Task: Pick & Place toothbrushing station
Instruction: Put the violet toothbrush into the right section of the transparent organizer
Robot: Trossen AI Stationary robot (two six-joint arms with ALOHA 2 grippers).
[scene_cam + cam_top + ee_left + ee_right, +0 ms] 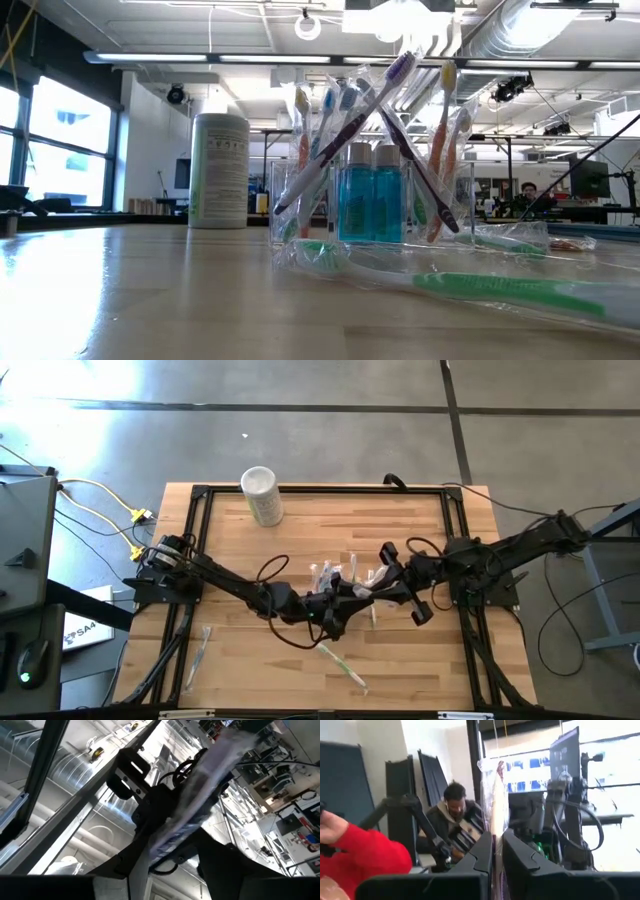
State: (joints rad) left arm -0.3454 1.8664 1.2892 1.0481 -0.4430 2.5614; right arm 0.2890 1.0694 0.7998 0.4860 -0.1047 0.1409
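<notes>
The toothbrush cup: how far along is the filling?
Done: the clear cup already holds several toothbrushes and teal bottles. In hand: the right tool pinches a wrapped toothbrush; the left tool is empty. Left: green toothbrushes lying on the table.

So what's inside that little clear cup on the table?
The clear cup holds wrapped toothbrushes standing at angles and blue-teal bottles. Its bottom is hidden behind a wrapped green toothbrush lying in front.
</notes>
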